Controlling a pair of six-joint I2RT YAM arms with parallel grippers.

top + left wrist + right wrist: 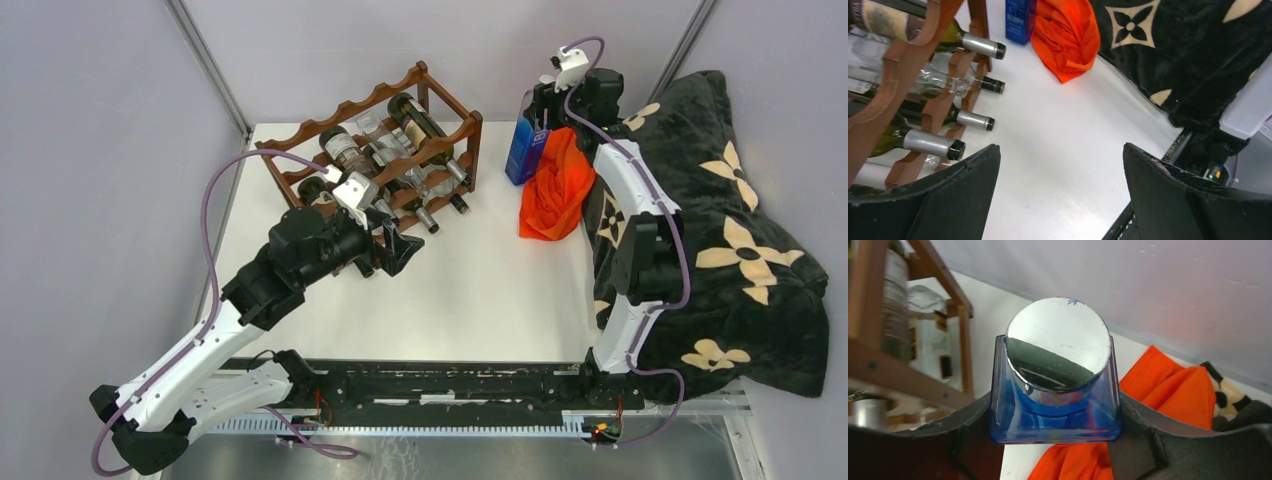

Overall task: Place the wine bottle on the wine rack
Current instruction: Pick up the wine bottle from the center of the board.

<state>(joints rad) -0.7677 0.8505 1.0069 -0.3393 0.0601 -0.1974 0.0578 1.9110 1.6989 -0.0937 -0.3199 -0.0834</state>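
Observation:
The reddish-brown wine rack (372, 98) stands at the table's back left with several bottles (345, 150) lying in it, necks pointing to the front right. It also shows in the left wrist view (913, 55). My left gripper (398, 252) is open and empty just in front of the rack, its jaws wide apart over bare table (1062, 150). A square blue glass bottle (523, 150) with a silver cap (1058, 342) stands upright at the back of the table. My right gripper (1055, 407) is shut on it, one finger against each side.
An orange cloth (555, 190) lies crumpled beside the blue bottle. A black blanket with cream flower shapes (720, 220) covers the right edge of the table. The black rail (450, 385) runs along the near edge.

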